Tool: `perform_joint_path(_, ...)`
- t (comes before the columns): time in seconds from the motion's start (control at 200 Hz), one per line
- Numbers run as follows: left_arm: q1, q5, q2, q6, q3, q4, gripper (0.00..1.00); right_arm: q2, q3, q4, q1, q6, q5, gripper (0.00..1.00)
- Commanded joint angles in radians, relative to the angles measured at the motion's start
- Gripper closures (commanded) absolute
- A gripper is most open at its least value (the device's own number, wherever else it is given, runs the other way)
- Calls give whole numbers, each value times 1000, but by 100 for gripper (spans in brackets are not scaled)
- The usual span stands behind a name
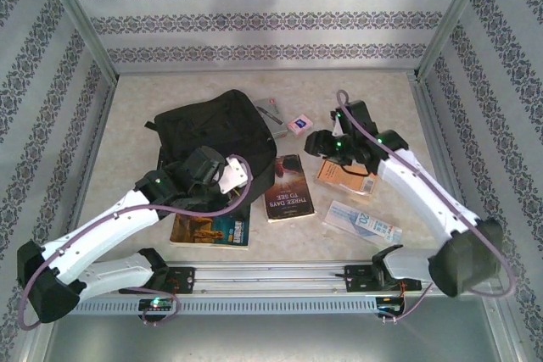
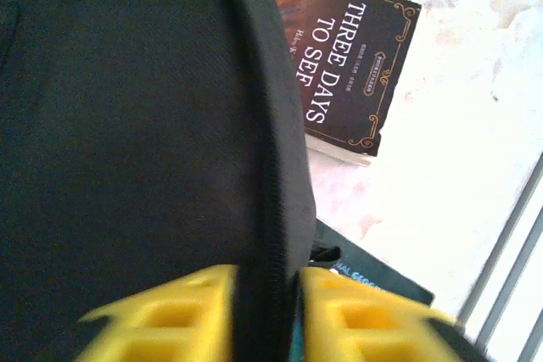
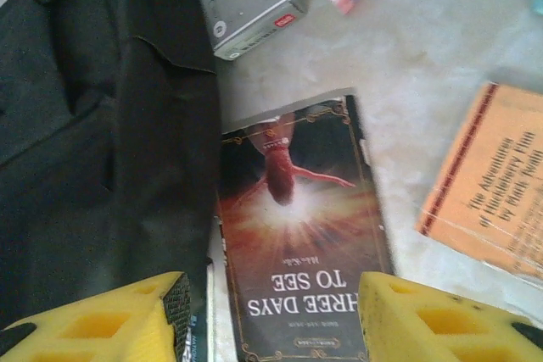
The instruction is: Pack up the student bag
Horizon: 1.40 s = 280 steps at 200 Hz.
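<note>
Pinching the six o'clock edge of the student bag [image 1: 199, 125], the left end effector [image 2: 267, 315] is narrow; the right end effector [image 3: 270, 320] is partly open above a book [image 3: 297, 235].

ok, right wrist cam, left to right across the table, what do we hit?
student bag → Three Days to See book → orange book
</note>
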<state>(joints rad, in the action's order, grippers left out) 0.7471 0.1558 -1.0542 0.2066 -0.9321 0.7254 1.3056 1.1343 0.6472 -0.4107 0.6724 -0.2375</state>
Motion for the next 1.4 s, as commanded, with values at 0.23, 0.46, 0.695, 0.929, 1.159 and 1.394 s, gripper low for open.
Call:
perform_joint_path(0.23,-2,67,89,-205,-47,-34,28,333,324,69,-39,-122,-112,38)
perform_joint_path(0.46,-137,53,73,-657,45,-296,46,586,548,149,-80,-200,-129,39)
perform_joint_path(0.695,-241,116,29,-859,109,-408,46,757,689,134,-77,-213,-206,45)
perform_joint_path(0.929,-292,104,-17,-900,121,-454,46,841,722,83,-72,-182,-326,76)
perform_joint_path(1.159,-310,127,-135,-965,65,-484,44,776,609,-76,-51,-68,-395,100)
perform_joint_path(1.394,-310,259,-272,-1125,22,-650,40,658,409,-362,-43,146,-463,100)
